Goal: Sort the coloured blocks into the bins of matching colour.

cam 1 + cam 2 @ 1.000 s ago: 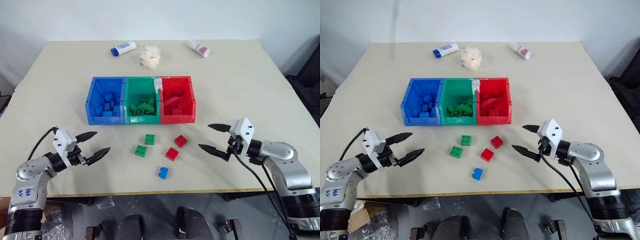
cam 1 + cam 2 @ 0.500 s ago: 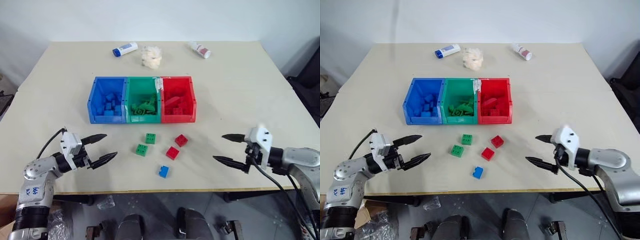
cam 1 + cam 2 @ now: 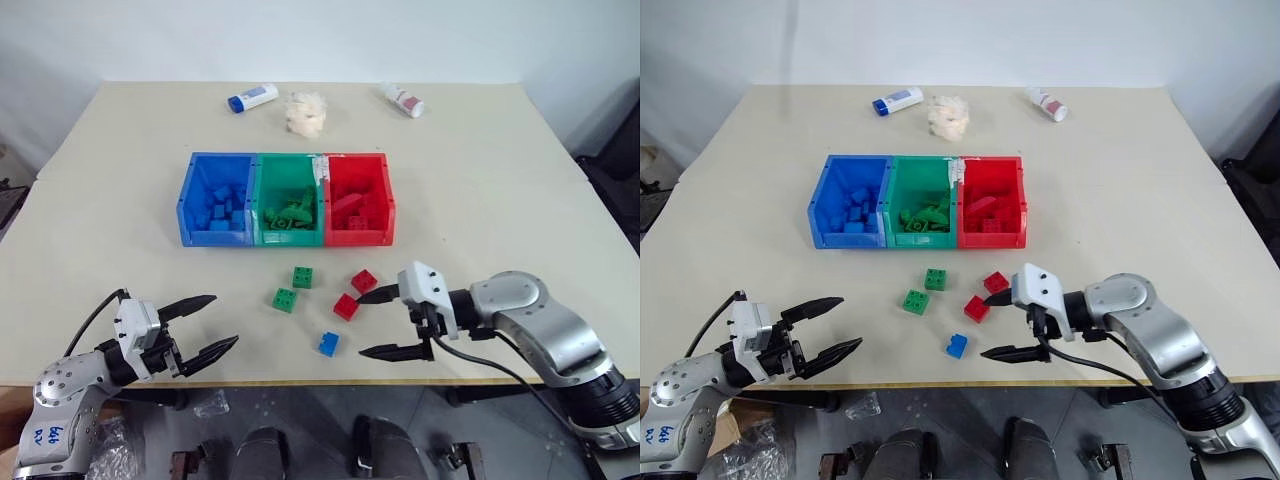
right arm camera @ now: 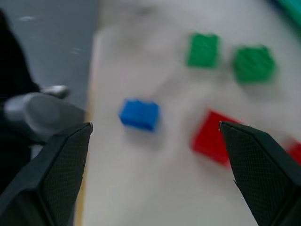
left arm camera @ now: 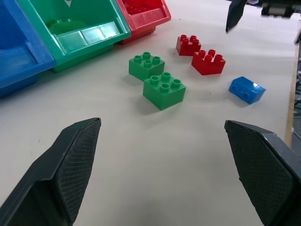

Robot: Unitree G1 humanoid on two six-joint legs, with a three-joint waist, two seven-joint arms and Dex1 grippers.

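Five blocks lie loose on the table in front of the bins: two green (image 3: 301, 277) (image 3: 284, 299), two red (image 3: 363, 281) (image 3: 345, 306) and one blue (image 3: 327, 344). The joined bins, blue (image 3: 210, 236), green (image 3: 288, 237) and red (image 3: 358, 236), hold several pieces of their own colour. My right gripper (image 3: 360, 325) is open and points left, just right of the nearer red block and the blue block, touching neither. Near the table's front left edge, my left gripper (image 3: 222, 320) is open and empty; it faces the green blocks (image 5: 163, 89).
At the far edge lie a white bottle with a blue label (image 3: 249, 98), a fluffy white tissue wad (image 3: 305, 112) and a white bottle with a red label (image 3: 404, 99). The beige table (image 3: 500, 200) has bare room to the left and right of the bins.
My right gripper has swung in from the right and turned to point left beside the red and blue blocks. My left gripper has drawn back toward the front edge. Both stay open.
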